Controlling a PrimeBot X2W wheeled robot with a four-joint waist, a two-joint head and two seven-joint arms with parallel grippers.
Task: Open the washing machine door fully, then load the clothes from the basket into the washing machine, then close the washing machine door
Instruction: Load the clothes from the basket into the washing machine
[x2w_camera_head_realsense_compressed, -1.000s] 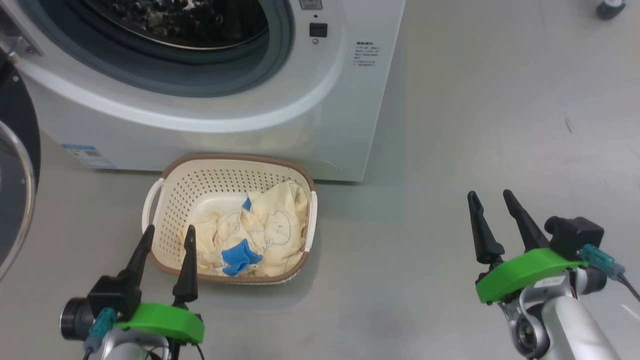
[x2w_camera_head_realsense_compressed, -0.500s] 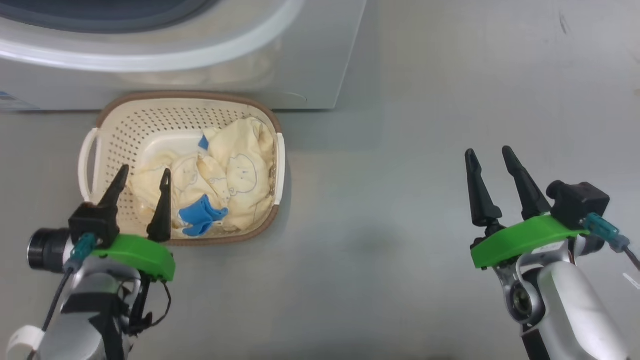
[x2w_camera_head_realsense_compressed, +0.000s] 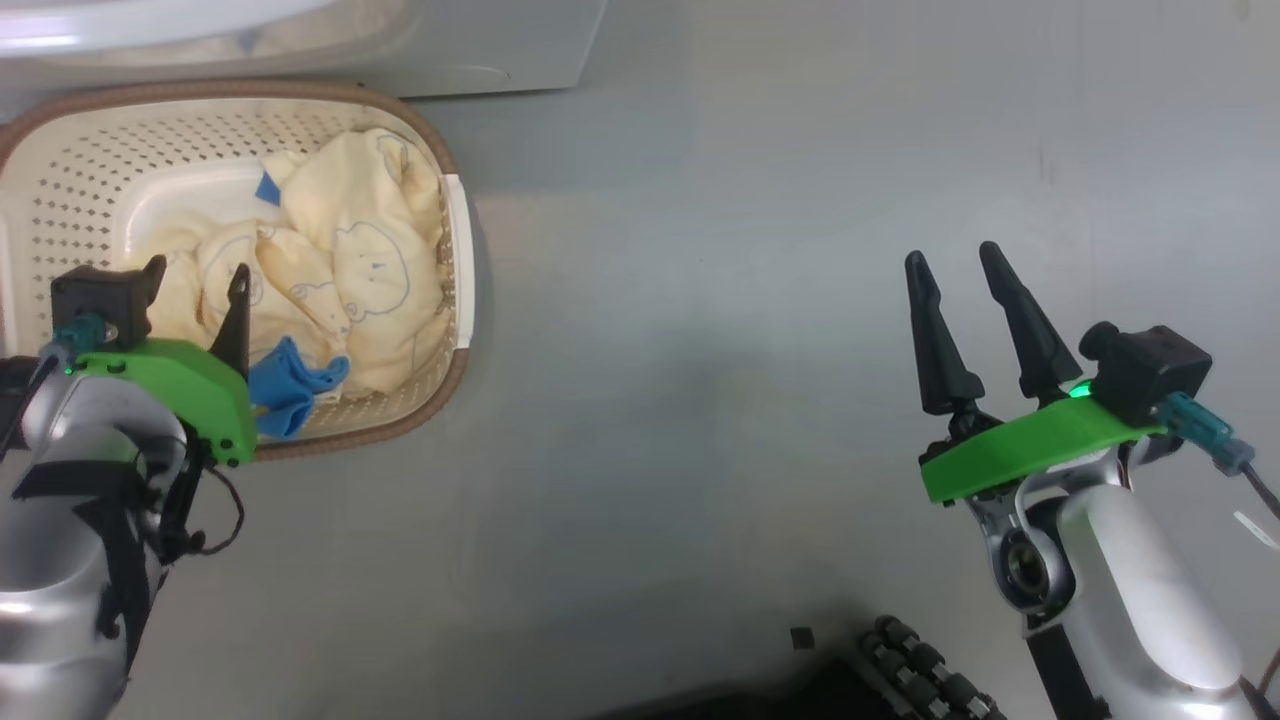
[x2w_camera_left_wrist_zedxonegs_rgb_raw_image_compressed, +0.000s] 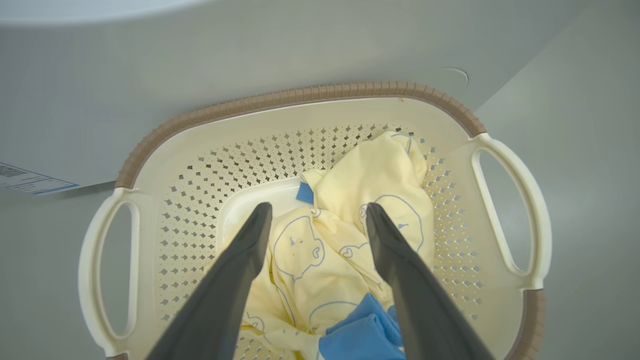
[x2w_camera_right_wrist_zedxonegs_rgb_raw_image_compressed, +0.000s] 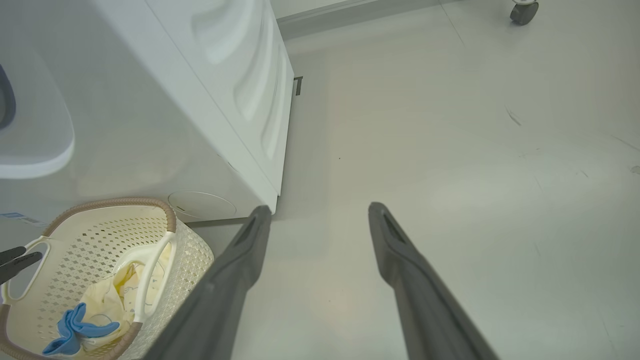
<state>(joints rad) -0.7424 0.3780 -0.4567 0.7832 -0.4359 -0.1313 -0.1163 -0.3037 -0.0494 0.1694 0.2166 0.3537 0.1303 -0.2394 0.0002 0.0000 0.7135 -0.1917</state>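
Observation:
The cream basket (x2w_camera_head_realsense_compressed: 455, 240) with its brown rim stands on the floor against the white washing machine (x2w_camera_head_realsense_compressed: 480, 45). Inside it lie the pale yellow clothes (x2w_camera_head_realsense_compressed: 360, 250) with bear outlines and blue patches. My left gripper (x2w_camera_head_realsense_compressed: 198, 272) hangs open over the basket's near side. In the left wrist view its fingers (x2w_camera_left_wrist_zedxonegs_rgb_raw_image_compressed: 318, 207) straddle the clothes (x2w_camera_left_wrist_zedxonegs_rgb_raw_image_compressed: 380, 170) from above, inside the basket's rim (x2w_camera_left_wrist_zedxonegs_rgb_raw_image_compressed: 300, 95), and touch nothing. My right gripper (x2w_camera_head_realsense_compressed: 952, 255) is open and empty over bare floor, far right of the basket (x2w_camera_right_wrist_zedxonegs_rgb_raw_image_compressed: 107, 202). The washing machine door is out of view.
Grey floor stretches to the right of the washing machine (x2w_camera_right_wrist_zedxonegs_rgb_raw_image_compressed: 210, 100). A dark part of my base with small rollers (x2w_camera_head_realsense_compressed: 920, 665) shows at the bottom edge. A castor wheel (x2w_camera_right_wrist_zedxonegs_rgb_raw_image_compressed: 522, 10) stands far off. A blue label (x2w_camera_left_wrist_zedxonegs_rgb_raw_image_compressed: 30, 177) marks the machine's lower corner.
The head camera has tipped down, so the machine's opening has left the picture. My left gripper has moved forward over the basket and the clothes. The right gripper has moved lower.

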